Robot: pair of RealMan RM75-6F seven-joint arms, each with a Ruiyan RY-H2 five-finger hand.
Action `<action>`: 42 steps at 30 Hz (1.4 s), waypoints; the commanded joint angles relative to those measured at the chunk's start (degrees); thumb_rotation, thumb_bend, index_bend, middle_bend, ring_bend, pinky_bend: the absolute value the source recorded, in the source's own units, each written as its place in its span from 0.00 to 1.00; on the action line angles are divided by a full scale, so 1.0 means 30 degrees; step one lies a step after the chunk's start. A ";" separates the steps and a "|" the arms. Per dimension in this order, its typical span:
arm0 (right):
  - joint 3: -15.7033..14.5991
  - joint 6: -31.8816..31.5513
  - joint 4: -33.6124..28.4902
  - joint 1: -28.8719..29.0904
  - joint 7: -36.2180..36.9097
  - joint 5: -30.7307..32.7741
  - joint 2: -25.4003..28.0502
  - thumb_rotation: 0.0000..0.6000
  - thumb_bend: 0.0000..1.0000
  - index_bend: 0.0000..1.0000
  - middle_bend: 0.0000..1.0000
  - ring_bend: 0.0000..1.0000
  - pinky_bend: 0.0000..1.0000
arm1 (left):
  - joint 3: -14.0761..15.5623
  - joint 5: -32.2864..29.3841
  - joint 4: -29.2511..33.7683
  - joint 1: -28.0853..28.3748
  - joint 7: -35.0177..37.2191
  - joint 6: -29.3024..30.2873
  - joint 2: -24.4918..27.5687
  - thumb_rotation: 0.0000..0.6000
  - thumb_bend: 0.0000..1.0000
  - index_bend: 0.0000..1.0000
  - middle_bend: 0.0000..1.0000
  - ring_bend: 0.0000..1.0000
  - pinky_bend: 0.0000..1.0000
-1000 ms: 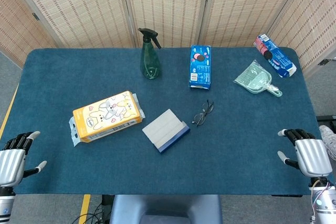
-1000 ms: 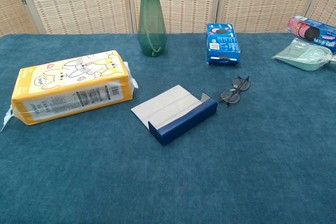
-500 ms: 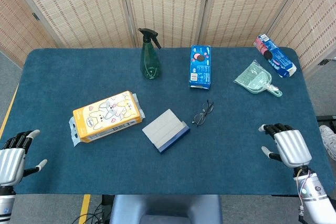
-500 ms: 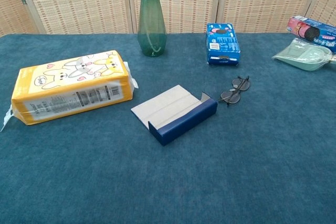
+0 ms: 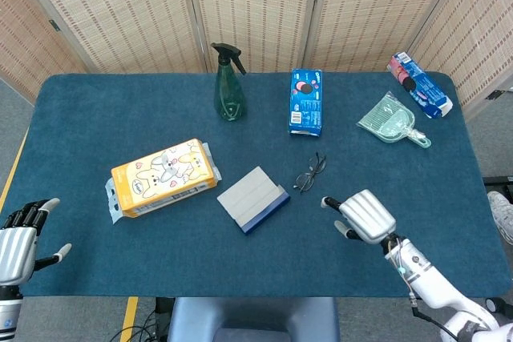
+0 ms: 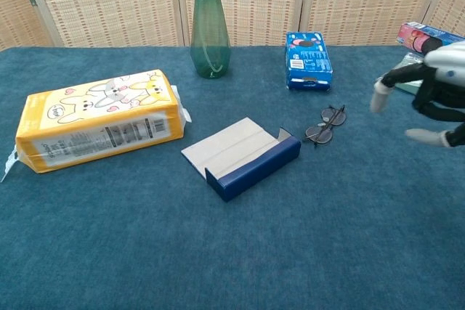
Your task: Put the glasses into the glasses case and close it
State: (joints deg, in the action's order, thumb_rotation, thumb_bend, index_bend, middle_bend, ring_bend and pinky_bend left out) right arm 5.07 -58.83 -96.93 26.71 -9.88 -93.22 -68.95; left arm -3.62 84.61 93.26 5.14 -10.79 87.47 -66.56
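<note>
Folded dark-rimmed glasses [image 5: 309, 172] [image 6: 325, 124] lie on the blue cloth just right of the glasses case [image 5: 253, 199] [image 6: 243, 157]. The case is open, its pale lid flat and its navy tray facing the front right. My right hand [image 5: 365, 215] [image 6: 429, 99] hovers over the table a short way front-right of the glasses, fingers spread, holding nothing. My left hand [image 5: 18, 243] stays off the table's front left corner, open and empty; the chest view does not show it.
A yellow tissue pack [image 5: 163, 176] lies left of the case. At the back stand a green spray bottle [image 5: 228, 86] and a blue cookie box [image 5: 305, 101]. A green dustpan [image 5: 389, 120] and a red-blue packet [image 5: 419, 84] sit at the back right.
My right hand has moved left from the table's right edge toward the glasses and now shows in the chest view. The left hand, glasses and case have not moved.
</note>
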 commanded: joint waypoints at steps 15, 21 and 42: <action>0.1207 0.6440 0.3259 0.5870 -0.0257 0.2533 -0.5482 1.00 0.67 0.32 1.00 1.00 0.97 | 0.0031 -0.0005 0.0015 -0.0608 0.0149 0.0807 0.0386 1.00 0.19 0.21 0.24 0.20 0.28; 0.1493 0.7227 0.4534 0.7043 -0.0369 0.3350 -0.6753 1.00 0.68 0.32 1.00 1.00 0.97 | 0.0027 -0.0035 -0.0054 -0.0688 0.0168 0.0839 0.0458 1.00 0.19 0.21 0.24 0.20 0.28; -0.1469 0.6109 0.3047 0.6825 -0.0418 0.2174 -0.4696 1.00 0.69 0.32 1.00 1.00 0.97 | 0.0107 0.0250 0.0002 -0.0665 -0.0155 0.0703 0.0278 1.00 0.19 0.21 0.24 0.20 0.28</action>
State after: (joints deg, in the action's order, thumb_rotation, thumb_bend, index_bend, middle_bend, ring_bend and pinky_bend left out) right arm 1.92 -39.63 -86.49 48.03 -10.86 -85.86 -84.51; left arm -3.31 85.33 93.24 3.11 -11.24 89.57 -65.70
